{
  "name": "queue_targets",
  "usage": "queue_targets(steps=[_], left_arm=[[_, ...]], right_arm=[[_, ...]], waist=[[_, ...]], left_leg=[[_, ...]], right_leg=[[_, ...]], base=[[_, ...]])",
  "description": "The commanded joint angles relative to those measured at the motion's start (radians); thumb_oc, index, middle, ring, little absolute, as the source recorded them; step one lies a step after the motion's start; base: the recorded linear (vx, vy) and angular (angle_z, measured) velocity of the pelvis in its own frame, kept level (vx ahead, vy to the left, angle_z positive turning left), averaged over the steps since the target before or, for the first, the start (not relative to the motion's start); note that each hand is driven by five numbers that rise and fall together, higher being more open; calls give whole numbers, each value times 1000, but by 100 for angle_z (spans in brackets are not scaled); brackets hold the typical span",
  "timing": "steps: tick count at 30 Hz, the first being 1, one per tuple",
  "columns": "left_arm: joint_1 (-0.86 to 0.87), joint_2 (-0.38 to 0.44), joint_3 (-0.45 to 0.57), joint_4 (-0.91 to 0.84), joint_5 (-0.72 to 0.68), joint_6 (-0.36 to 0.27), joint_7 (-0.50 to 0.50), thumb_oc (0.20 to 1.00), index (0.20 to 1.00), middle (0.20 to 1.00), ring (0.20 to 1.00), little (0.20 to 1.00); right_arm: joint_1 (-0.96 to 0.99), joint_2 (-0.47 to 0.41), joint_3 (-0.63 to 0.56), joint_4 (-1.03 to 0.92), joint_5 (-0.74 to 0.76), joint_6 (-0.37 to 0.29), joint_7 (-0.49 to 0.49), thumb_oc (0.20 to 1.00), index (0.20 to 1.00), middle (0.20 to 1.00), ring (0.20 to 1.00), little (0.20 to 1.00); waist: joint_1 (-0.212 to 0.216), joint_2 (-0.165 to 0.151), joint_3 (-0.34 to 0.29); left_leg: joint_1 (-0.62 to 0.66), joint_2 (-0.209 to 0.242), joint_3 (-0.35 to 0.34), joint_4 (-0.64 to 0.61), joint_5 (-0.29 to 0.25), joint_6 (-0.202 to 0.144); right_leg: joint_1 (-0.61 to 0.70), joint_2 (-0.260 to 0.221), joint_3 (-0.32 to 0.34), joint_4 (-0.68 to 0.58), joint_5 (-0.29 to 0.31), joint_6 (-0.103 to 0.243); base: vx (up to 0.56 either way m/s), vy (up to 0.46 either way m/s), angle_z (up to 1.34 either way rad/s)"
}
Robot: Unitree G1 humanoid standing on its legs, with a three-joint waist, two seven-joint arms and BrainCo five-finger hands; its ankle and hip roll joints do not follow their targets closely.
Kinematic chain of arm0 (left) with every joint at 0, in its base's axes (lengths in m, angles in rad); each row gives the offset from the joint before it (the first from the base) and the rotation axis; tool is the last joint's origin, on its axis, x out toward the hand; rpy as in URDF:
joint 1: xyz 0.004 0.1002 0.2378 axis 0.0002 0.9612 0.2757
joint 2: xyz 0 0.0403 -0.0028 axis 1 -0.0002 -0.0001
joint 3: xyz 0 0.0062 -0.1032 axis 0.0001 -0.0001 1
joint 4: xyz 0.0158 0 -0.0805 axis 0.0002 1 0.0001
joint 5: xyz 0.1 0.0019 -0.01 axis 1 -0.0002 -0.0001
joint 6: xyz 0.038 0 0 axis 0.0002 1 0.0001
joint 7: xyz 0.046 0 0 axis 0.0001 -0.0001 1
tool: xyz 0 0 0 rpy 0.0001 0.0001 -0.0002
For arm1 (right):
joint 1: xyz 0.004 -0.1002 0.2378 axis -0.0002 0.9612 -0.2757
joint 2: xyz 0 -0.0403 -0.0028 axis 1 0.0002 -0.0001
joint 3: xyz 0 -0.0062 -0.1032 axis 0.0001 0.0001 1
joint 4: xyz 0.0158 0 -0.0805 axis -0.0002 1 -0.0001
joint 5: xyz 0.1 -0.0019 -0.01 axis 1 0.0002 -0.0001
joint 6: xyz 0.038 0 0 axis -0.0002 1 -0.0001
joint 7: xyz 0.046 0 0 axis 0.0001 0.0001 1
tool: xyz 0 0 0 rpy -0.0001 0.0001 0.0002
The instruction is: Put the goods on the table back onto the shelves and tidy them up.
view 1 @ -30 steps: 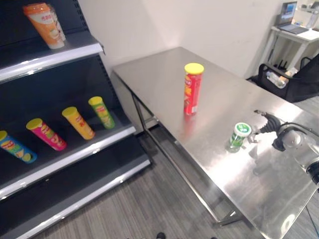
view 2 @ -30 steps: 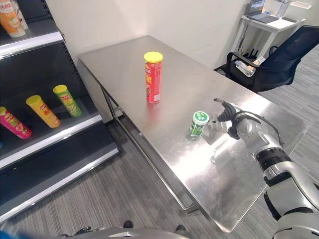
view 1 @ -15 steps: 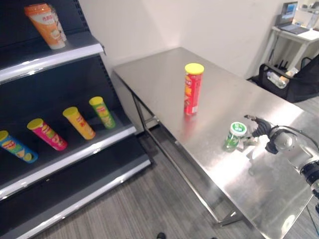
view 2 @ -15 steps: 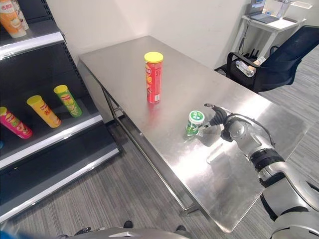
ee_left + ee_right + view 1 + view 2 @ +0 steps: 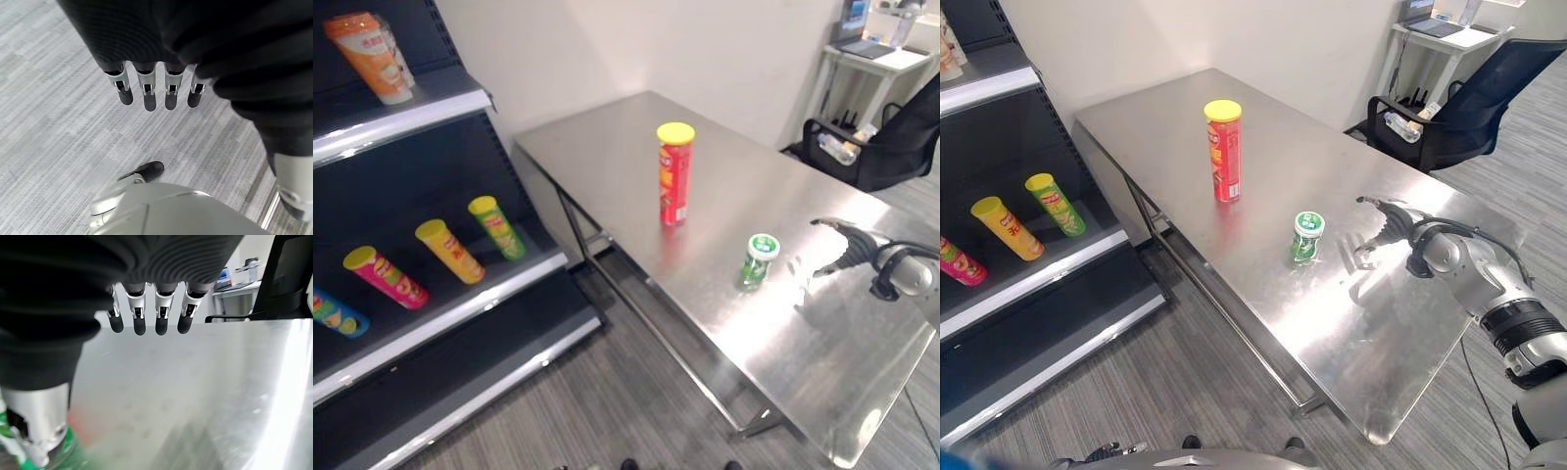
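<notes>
On the steel counter (image 5: 607, 147) a red can (image 5: 674, 174) with a yellow lid stands upright toward the far side, and a small green can (image 5: 756, 261) stands nearer. The right hand (image 5: 1393, 227) hovers over the counter just right of the green can, apart from it, fingers (image 5: 139, 313) straight and holding nothing. The left hand (image 5: 161, 44) hangs over the floor, fingers (image 5: 146, 93) straight. On the shelf (image 5: 460, 304) at left, four cans stand upright.
</notes>
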Motion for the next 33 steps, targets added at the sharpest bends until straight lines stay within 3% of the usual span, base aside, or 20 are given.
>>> queue_targets(steps=[1,25,26,27,28,29,30,33], left_arm=[[-54,28,-40,33,-15,-9,-1,1000,1000,1000,1000,1000],[-31,30,-33,61,-29,3,12,1000,1000,1000,1000,1000],[-34,33,-32,61,-29,3,11,1000,1000,1000,1000,1000],[-34,33,-32,61,-29,3,11,1000,1000,1000,1000,1000],[-34,34,-32,62,-28,3,10,1000,1000,1000,1000,1000],[-35,36,-33,63,-27,3,10,1000,1000,1000,1000,1000],[-36,36,-34,63,-27,3,9,1000,1000,1000,1000,1000],[-38,36,-35,62,-23,4,5,1000,1000,1000,1000,1000]], right_arm=[[-135,45,100,24,55,-26,-1,1000,1000,1000,1000,1000],[-229,244,173,191,41,13,3,1000,1000,1000,1000,1000],[-233,251,186,218,27,20,14,595,595,595,595,595],[-233,252,186,219,27,20,14,595,595,595,595,595],[-235,254,194,231,18,23,21,325,325,325,325,325],[-236,255,200,236,10,24,25,235,235,235,235,235],[-233,255,203,243,5,26,30,200,200,200,200,200],[-211,255,200,243,-2,32,39,200,200,200,200,200]], waist=[[40,-30,-10],[91,-30,-15],[94,-32,-16],[94,-32,-16],[95,-34,-17],[96,-34,-17],[96,-35,-17],[96,-35,-17]], left_leg=[[20,54,84,13,-30,-79],[19,39,57,13,-30,-77],[15,39,54,13,-29,-78],[15,39,54,13,-29,-78],[15,39,53,13,-29,-79],[14,40,52,13,-29,-79],[13,40,51,13,-28,-79],[11,39,48,13,-29,-79]], right_leg=[[22,-34,38,36,-98,49],[46,-47,5,38,-104,48],[45,-47,2,37,-104,48],[45,-47,2,37,-104,48],[46,-47,0,36,-103,47],[46,-47,-1,35,-103,47],[46,-47,-2,36,-103,47],[45,-47,-4,36,-103,47]], base=[[0,0,0],[4,-1,3],[0,0,0],[8,-3,4],[7,1,3],[0,0,0],[0,0,0],[0,0,0]])
